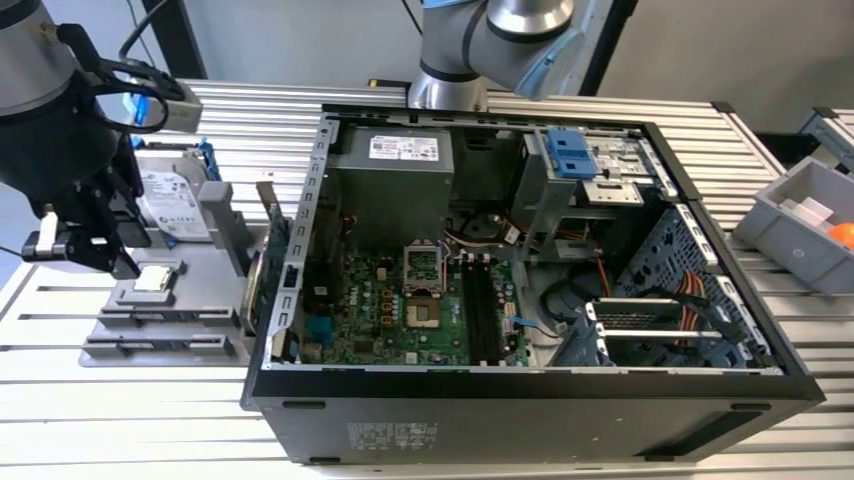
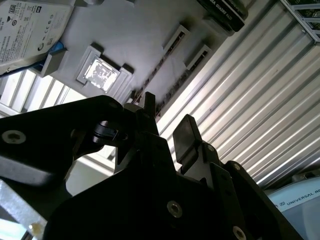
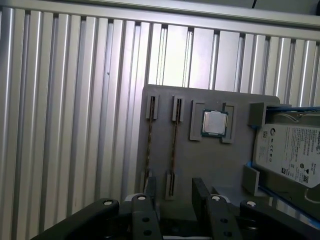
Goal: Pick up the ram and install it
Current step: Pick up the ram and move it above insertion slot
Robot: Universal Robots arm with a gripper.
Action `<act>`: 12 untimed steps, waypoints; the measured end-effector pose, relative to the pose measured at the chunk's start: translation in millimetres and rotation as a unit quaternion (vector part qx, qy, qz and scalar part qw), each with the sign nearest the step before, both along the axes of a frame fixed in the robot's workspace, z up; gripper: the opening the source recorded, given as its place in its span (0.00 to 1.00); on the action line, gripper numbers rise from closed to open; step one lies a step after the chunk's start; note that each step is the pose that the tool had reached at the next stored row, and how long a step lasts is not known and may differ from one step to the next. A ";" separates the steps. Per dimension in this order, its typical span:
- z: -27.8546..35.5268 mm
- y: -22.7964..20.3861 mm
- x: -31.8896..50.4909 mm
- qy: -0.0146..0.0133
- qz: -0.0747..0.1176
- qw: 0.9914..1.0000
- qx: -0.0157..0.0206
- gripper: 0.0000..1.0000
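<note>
Over the grey tray (image 3: 210, 165) at the exterior view's left hangs the gripper (image 3: 175, 192), its jaws apart with nothing between them. On that tray the ram (image 3: 174, 145) stands on edge, its ends seated in small holders; in the first wrist view it runs toward the gap between the two dark fingers (image 3: 200, 192). A second stick (image 3: 150, 145) stands just beside it, parallel, in holders of its own. No fingertip touches either stick. Next to the sticks a processor (image 3: 215, 122) lies flat in a square recess, and beyond it a hard drive (image 3: 290, 155) rests at the tray's far end. Tray and open computer case (image 1: 534, 410) sit side by side on the slatted metal table (image 3: 75, 100), the case's green motherboard (image 1: 387, 310) facing up
</note>
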State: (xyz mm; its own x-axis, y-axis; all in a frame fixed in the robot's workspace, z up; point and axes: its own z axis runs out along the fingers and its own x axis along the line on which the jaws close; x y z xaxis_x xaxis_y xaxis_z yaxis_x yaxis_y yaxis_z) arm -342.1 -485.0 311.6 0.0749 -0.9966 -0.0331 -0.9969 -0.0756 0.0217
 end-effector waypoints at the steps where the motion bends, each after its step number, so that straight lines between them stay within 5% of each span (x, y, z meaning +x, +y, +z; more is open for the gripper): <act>1: -0.5 0.0 0.0 0.000 0.000 1.000 0.000 1.00; 12: -7.0 0.0 -0.1 0.000 0.000 1.000 0.000 1.00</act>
State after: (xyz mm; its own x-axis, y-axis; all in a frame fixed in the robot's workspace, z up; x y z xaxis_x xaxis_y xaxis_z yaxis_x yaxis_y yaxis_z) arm -342.2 -485.0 304.5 0.0747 -0.9967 -0.0326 -0.9969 -0.0754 0.0222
